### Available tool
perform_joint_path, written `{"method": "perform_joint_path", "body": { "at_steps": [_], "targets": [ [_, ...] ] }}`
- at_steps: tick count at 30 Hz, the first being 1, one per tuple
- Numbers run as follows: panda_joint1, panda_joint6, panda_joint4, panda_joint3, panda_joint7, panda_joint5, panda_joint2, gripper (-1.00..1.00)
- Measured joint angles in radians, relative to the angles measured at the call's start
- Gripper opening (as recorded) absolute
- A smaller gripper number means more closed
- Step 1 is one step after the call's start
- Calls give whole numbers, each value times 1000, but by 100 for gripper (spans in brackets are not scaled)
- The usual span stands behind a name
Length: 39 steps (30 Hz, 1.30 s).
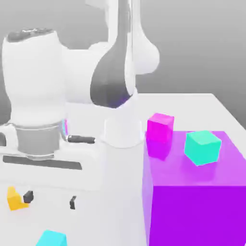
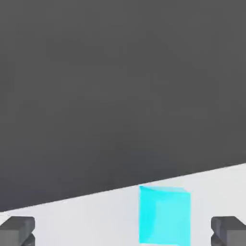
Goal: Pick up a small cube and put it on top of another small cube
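The gripper (image 2: 123,231) hangs with fingers spread wide and empty, the small cube (image 2: 164,216) resting on the white table (image 2: 86,223) between them, ungrasped, so lifting and stacking onto another cube all remain.

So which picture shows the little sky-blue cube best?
The hand view. There the small cyan cube shows large, standing on the white table between the open gripper's fingers. The exterior view catches only its top at the bottom edge, cut off by the frame.
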Motion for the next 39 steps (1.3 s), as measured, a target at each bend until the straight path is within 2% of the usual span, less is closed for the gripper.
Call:
{"method": "perform_joint_path", "body": {
  "at_steps": [6, 7, 15, 19, 39],
  "targets": [
    [-41, 115, 28, 20, -31, 33, 216, 0],
    [-49, 140, 35, 30, -37, 42, 249, -100],
    [-46, 126, 31, 25, -33, 36, 231, -100],
    [-20, 24, 0, 4, -13, 0, 98, -100],
    [197, -465, -227, 175, -137, -56, -622, -100]
  ]
}}
